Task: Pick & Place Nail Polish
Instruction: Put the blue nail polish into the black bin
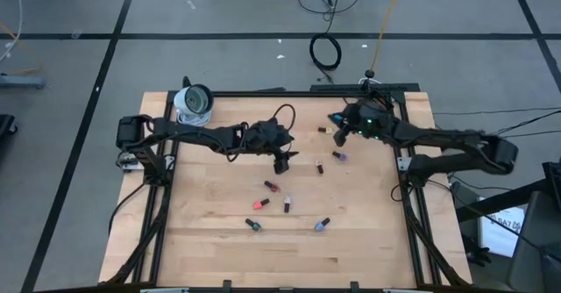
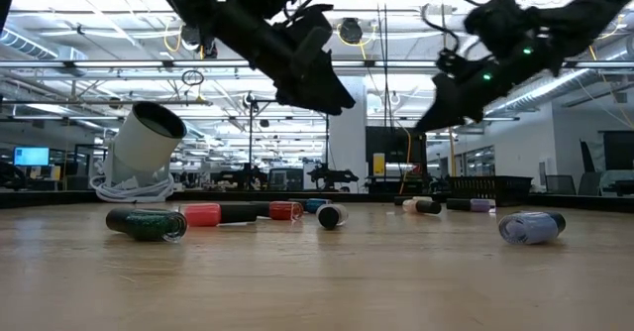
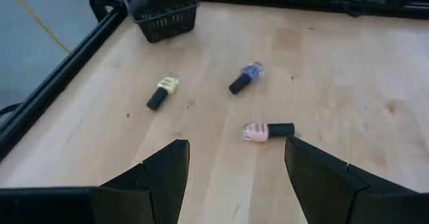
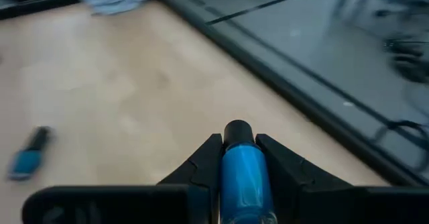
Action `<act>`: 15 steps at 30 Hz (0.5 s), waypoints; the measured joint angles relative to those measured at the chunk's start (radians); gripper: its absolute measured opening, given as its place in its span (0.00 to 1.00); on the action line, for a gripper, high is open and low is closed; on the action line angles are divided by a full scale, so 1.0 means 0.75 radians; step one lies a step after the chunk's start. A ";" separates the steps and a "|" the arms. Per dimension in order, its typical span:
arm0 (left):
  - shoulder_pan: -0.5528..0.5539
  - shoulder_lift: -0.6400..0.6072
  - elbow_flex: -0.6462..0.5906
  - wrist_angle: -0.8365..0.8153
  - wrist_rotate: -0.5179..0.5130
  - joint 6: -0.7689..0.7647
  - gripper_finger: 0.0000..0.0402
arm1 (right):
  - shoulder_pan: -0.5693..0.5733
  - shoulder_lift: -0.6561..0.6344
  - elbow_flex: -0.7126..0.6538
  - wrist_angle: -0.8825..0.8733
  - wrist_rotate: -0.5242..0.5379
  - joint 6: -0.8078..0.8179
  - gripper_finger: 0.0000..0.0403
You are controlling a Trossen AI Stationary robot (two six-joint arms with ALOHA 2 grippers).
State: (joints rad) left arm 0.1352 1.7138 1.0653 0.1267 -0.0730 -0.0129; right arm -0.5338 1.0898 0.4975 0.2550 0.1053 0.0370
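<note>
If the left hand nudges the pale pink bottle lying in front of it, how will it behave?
The pale pink bottle lies on its side on bare wood, so it would probably roll or spin rather than tip. It looks small and rigid, likely light. The open left hand may knock it away unless centred.

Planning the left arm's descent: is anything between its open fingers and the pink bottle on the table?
No. In the left wrist view only bare wood separates the left gripper from the pink bottle, which lies on its side just ahead of the fingers.
</note>
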 joint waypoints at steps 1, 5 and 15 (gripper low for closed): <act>0.009 0.000 -0.013 0.030 0.016 -0.010 0.60 | -0.015 -0.044 -0.039 0.005 0.038 0.006 0.16; 0.046 0.000 -0.098 0.215 0.072 -0.057 0.60 | -0.086 -0.188 -0.204 0.083 0.192 0.056 0.16; 0.137 0.001 -0.248 0.626 0.146 -0.255 0.60 | -0.247 -0.251 -0.531 0.410 0.453 0.061 0.16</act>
State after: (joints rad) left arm 0.2379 1.7142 0.8791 0.5961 0.0367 -0.2041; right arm -0.7192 0.9012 0.0993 0.5623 0.4449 0.0830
